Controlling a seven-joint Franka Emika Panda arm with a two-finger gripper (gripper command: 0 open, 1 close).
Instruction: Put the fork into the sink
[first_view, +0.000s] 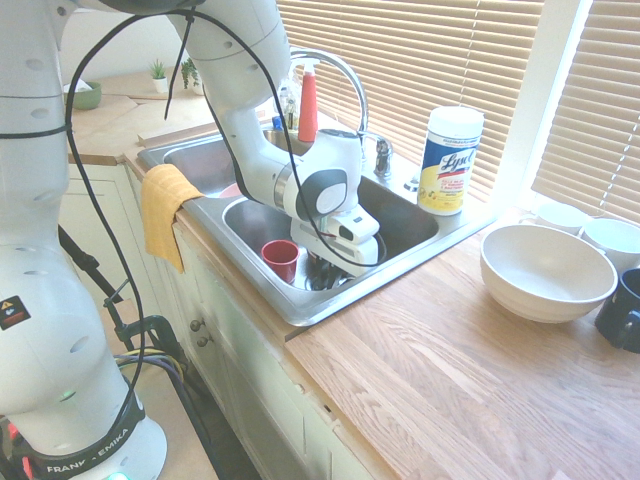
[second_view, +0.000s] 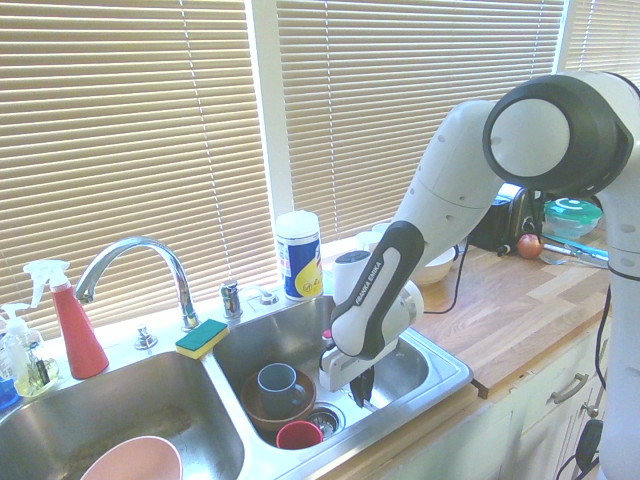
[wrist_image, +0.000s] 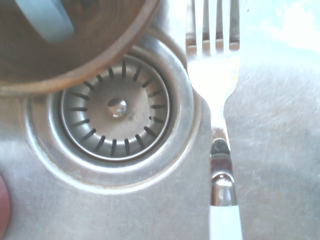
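Gripper (second_view: 363, 387), within the sink (second_view: 408, 370), pinching the fork (wrist_image: 215, 75) by its handle. Below the gripper, the brown bowl (wrist_image: 112, 62) and the handle's end are cropped in the wrist view.

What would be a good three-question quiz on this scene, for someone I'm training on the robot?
1. True or false: the fork is inside the sink, near the drain.
2. Multiple choice: the sponge sits by which thing? a) the navy mug on the counter; b) the faucet; c) the orange towel.
3. Fill in: the mug in the basin stands inside a brown ____.

Key: 1 true; 2 b; 3 bowl.
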